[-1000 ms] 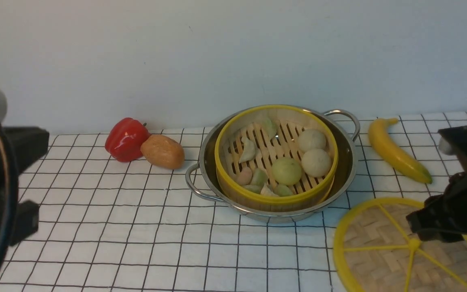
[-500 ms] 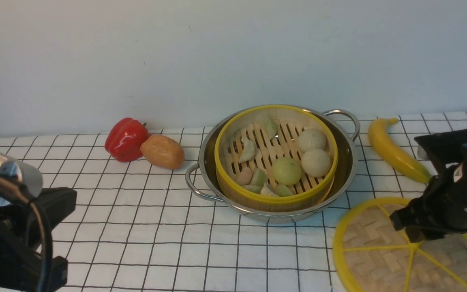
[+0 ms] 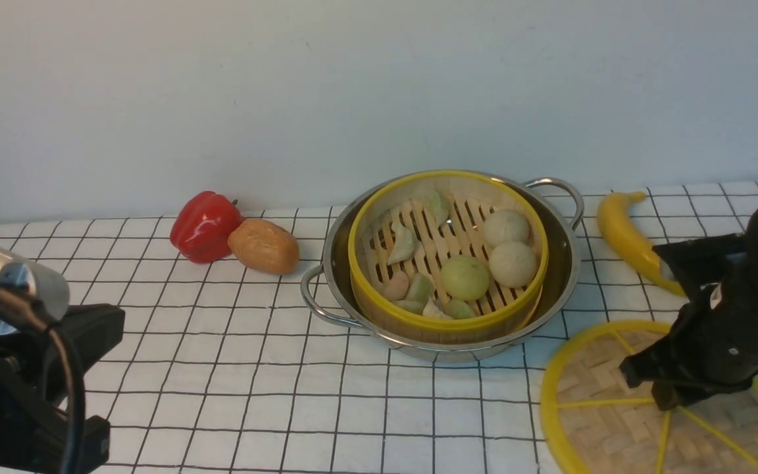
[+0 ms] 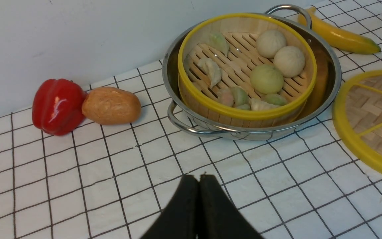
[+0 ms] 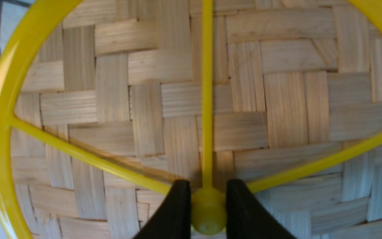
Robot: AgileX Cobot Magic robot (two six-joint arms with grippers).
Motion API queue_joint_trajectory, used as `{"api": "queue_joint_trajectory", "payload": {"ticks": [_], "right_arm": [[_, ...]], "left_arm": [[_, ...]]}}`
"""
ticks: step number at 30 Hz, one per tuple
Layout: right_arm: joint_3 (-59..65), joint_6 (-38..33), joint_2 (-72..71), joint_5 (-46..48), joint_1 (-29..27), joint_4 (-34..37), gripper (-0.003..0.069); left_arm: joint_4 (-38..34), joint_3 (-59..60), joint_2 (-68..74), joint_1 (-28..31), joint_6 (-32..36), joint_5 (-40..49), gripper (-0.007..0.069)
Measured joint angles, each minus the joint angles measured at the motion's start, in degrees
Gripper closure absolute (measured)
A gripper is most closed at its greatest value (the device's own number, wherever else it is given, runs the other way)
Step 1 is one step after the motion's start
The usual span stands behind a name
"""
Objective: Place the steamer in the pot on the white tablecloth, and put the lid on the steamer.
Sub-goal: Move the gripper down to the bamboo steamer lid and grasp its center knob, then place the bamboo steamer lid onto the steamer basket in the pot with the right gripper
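Observation:
The steamer [image 3: 448, 257], a yellow-rimmed bamboo basket with buns and dumplings, sits inside the shiny pot [image 3: 562, 276] on the white tablecloth [image 3: 221, 368]; both also show in the left wrist view, steamer [image 4: 244, 66] in pot [image 4: 327, 83]. The lid [image 3: 589, 395] lies flat on the cloth at the front right. My right gripper [image 5: 208, 202] stands over its middle with a finger on each side of the yellow centre knob [image 5: 208, 212], closed on it. My left gripper [image 4: 198, 181] is shut and empty, high at the front left, away from the pot.
A red pepper [image 3: 204, 226] and a brown bread roll [image 3: 264, 245] lie left of the pot near the wall. A banana [image 3: 622, 237] lies right of the pot, behind my right arm [image 3: 734, 316]. The left arm's body [image 3: 24, 382] fills the lower left corner.
My right gripper has moved left and down onto the lid's centre knob. My left arm dropped to the lower left corner a second ago and has stayed still since.

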Motion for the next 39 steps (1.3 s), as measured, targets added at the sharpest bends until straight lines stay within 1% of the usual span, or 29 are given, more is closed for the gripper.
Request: {"api": "queue_joint_trajectory", "payload": {"ticks": [3,7,9,14,17,23,29,34,39], "right_arm": [[-2.41,0.00,0.53,5.93,0.00,-0.05,0.0510],[-7.80,-0.14,0.71,17.53,0.00,0.02,0.0510],[-11.10,-0.67,0.71,20.20,0.00,0.08,0.0510],[-17.72,-1.10,0.59,20.97,0.00,1.57,0.0510],[-23.20,-2.06,0.43,21.69,0.39,4.37,0.0510],[-33.15,-2.72,0.35,23.11,4.73,5.86,0.0515],[-41.42,-2.72,1.81,21.72,8.48,6.58,0.0517],[-43.58,-2.72,4.48,21.62,10.08,6.14,0.0518],[-44.06,-3.96,7.93,21.69,10.28,5.08,0.0518]], "left_arm": [[0.00,0.00,0.00,0.00,0.00,0.00,0.0646],[0.00,0.00,0.00,0.00,0.00,0.00,0.0646],[0.00,0.00,0.00,0.00,0.00,0.00,0.0646],[0.00,0.00,0.00,0.00,0.05,0.00,0.0646],[0.00,0.00,0.00,0.00,0.20,0.00,0.0646],[0.00,0.00,0.00,0.00,0.62,0.00,0.0643],[0.74,0.00,0.00,0.00,0.98,0.00,0.0643],[1.48,0.00,0.00,0.00,0.98,0.00,0.0643],[1.54,0.00,0.00,0.00,0.98,0.00,0.0643]]}}
